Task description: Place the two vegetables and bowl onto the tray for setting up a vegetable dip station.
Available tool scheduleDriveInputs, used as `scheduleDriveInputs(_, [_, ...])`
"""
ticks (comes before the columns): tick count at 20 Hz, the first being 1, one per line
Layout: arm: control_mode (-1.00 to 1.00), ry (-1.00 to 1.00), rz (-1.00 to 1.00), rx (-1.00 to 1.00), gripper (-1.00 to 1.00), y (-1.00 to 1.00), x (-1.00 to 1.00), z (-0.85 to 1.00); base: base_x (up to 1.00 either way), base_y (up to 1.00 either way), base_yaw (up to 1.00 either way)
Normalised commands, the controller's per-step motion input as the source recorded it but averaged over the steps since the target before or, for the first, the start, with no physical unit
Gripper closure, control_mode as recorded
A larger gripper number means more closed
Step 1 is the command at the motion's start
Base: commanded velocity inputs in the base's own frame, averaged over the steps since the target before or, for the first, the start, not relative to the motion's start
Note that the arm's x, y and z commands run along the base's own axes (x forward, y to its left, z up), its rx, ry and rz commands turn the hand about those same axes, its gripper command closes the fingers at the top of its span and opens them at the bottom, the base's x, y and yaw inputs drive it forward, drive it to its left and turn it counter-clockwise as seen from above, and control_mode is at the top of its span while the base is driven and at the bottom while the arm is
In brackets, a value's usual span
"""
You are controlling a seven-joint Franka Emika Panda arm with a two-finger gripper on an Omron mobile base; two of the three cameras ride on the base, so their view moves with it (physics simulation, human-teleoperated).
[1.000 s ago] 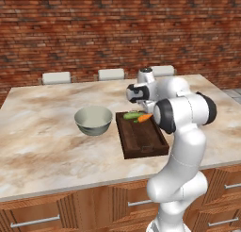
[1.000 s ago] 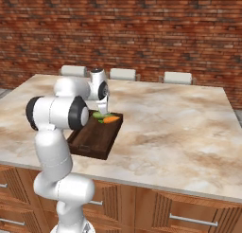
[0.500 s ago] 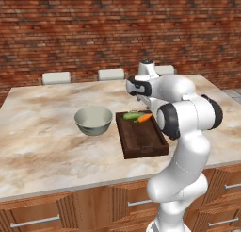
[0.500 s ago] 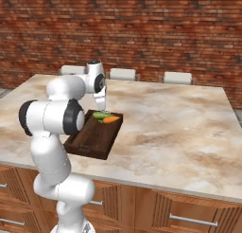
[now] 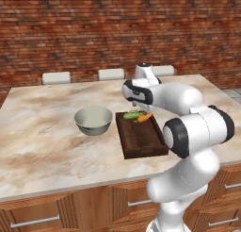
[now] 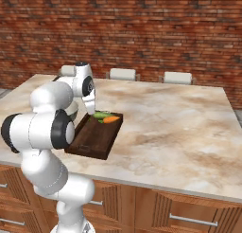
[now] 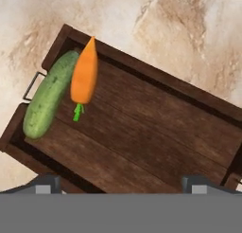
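— Where do the task's things lie right now?

— From my left base view, the tray [image 5: 141,142] sits on the marble surface [image 5: 42,146] with the cucumber [image 5: 132,115] and the carrot [image 5: 145,117] together at its far end. The bowl [image 5: 93,120] stands on the surface just beside the tray's left side, not on it.

— Does the right base view give you the same?

— Mostly. It shows the tray [image 6: 97,139] with the cucumber [image 6: 101,115] and carrot [image 6: 111,119] at the far end, but my own arm covers most of the bowl, so I can see only part of it from there. That view does show my tool [image 6: 90,112] hanging just above the tray's far left corner, near the vegetables.

— And your tool: holding anything?

— No. In the hand view its two tips stand wide apart at the bottom edge with nothing between them; it is spread fully and empty. That view looks straight down on the tray [image 7: 142,132]: the cucumber [image 7: 49,94] lies along one short end next to a handle, and the carrot [image 7: 85,71] lies touching it on the inner side, pointed end toward the rim, green stub toward the tray's middle. The rest of the tray floor is bare wood.
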Motion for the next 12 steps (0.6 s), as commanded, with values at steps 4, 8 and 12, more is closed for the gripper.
scheduleDriveInputs(4, [-1.00, -0.01, 0.07, 0.00, -1.00, 0.49, -0.47, 0.09, 0.00, 0.00, 0.00])
scheduleDriveInputs(8, [-1.00, -0.01, 0.10, 0.00, -1.00, 0.33, -0.10, 0.13, 0.00, 0.00, 0.00])
scheduleDriveInputs(12, [-1.00, -0.01, 0.10, 0.00, -1.00, 0.27, 0.00, 0.11, 0.00, 0.00, 0.00])
